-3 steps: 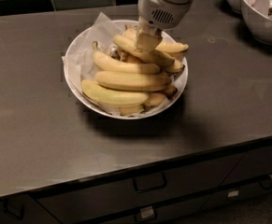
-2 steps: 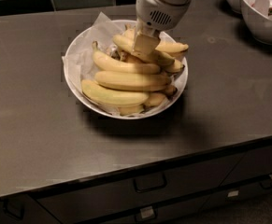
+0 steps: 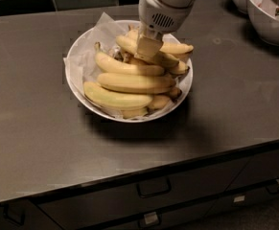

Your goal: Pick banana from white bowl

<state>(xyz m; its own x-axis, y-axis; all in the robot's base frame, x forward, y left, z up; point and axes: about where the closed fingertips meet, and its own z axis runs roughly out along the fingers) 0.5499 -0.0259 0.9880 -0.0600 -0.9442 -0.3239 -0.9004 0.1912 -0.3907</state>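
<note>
Currently: white bowl [image 3: 70,87] sits on the dark worktop [image 3: 43,143], lined with crumpled white paper [image 3: 88,56] and heaped with ripe bananas [image 3: 129,83]. The arm's gripper [image 3: 147,46] is down over the bowl's far side, set against the topmost banana [image 3: 167,59], which lies slantwise across the pile inside the bowl. Whether the gripper has closed on it: cannot tell. Two smaller white bowls [image 3: 268,18] stand well apart, off the white bowl's far right

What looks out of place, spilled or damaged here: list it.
Nothing is spilled or broken. The only untidy thing is the crumpled paper, poking over the back-left rim of the white bowl. The gripper is down at the top banana, at the back of the pile.
</note>
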